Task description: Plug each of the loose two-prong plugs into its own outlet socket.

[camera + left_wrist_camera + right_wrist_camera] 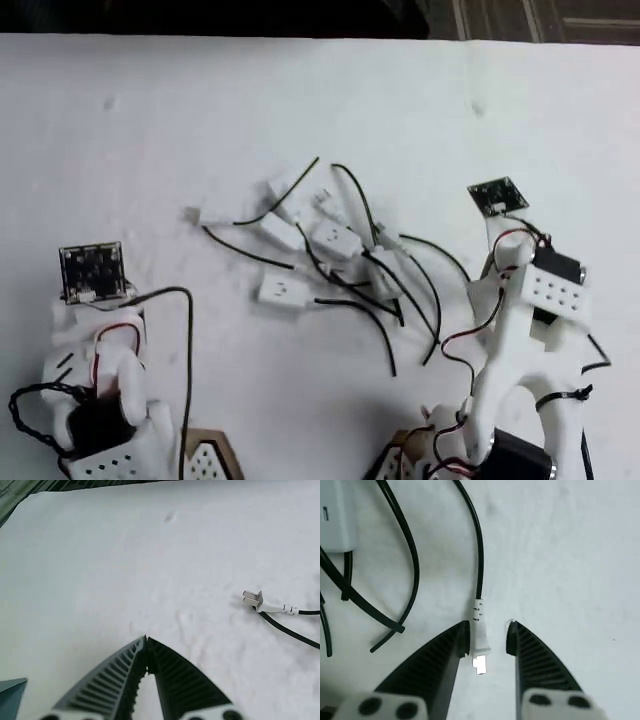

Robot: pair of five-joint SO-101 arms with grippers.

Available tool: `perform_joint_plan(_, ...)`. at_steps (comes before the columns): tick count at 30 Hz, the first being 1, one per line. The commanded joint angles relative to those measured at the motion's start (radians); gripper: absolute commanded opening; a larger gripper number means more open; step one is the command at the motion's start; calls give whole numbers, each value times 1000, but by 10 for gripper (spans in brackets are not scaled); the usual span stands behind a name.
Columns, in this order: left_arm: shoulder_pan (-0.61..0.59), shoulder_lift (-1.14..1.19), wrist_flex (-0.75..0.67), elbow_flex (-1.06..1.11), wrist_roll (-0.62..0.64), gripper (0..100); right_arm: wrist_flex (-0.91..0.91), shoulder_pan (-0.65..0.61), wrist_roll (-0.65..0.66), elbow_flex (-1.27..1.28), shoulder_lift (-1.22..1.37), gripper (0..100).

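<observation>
Loosely, the right hand point(488, 631) straddles a plug point(480, 642), released; its cord point(479, 555) runs off-frame; left hand point(147, 655) clenched.

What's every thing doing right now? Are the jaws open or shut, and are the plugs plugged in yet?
Left gripper: jaws shut, holding nothing.
Right gripper: jaws open, one on each side of a plug.
Plug between the right jaws: unplugged, lying on the table.
Plug near the left gripper: unplugged, lying on the table.
Socket nearest the arms: lying on the table, looks empty.
</observation>
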Motion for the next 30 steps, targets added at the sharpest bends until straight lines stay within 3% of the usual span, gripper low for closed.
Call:
perform_joint_plan(1, 18, -7, -23, 3, 0, 24, 21, 12, 51, -48, -1, 136)
perform_joint_plan(8, 18, -7, -20, 3, 0, 24, 27, 8, 57, -51, 45, 135)
perform_joint_plan(22, 18, -7, -18, 3, 0, 24, 76, 64, 92, -284, 479, 134)
perform_joint_plan(30, 18, -7, -18, 3, 0, 24, 139, 62, 94, -293, 507, 89)
